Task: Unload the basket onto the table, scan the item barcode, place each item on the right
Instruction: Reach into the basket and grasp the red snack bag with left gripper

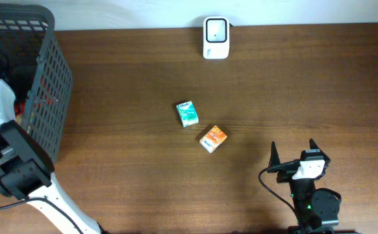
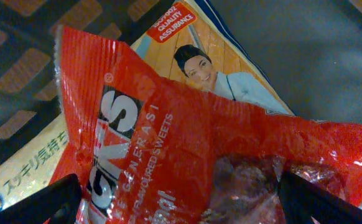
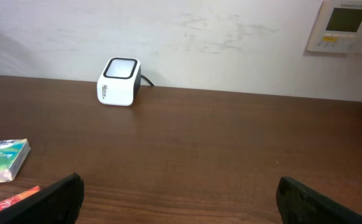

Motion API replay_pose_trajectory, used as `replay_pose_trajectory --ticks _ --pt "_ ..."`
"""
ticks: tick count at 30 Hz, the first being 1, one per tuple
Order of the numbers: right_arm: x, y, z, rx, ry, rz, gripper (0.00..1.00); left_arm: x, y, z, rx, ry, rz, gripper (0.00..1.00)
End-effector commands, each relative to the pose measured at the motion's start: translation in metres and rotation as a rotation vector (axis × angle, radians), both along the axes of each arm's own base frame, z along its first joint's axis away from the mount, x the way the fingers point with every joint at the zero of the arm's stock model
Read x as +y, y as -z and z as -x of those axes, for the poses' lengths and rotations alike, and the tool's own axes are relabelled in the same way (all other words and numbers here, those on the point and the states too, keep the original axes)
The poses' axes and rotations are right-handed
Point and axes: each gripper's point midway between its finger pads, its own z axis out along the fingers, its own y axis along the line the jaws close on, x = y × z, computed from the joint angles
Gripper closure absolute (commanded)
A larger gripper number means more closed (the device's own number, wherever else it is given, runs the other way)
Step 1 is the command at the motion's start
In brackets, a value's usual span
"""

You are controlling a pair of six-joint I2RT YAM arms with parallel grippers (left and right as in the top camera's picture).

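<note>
My left arm reaches into the black basket, its end effector spread wide over a red sweets packet, gripping nothing. My right arm is raised at the desk's near edge. Its end effector is level, open and empty, and faces the white scanner. A green box and an orange box lie mid-desk.

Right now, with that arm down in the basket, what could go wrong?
The left pincer is open right over a crinkly red packet that lies on other packets: it might slip, or lift a neighbour too. The basket has tall mesh walls, so the packet could snag coming out. The scanner stands far across the table; a weak grip may drop it.
</note>
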Motion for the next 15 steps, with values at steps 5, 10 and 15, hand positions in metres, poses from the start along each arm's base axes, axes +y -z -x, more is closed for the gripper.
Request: replay_pose_trajectory --ticks 5,10,15 --pt "-0.002 0.004 0.000 0.006 0.011 0.000 0.02 -0.013 0.053 0.011 0.126 0.065 0.063 0.26" --pt "-0.002 0.004 0.000 0.006 0.011 0.000 0.02 -0.015 0.054 0.014 0.138 0.064 0.070 0.87" --pt "-0.002 0.004 0.000 0.006 0.011 0.000 0.02 -0.015 0.027 0.011 0.127 0.066 0.064 1.00"
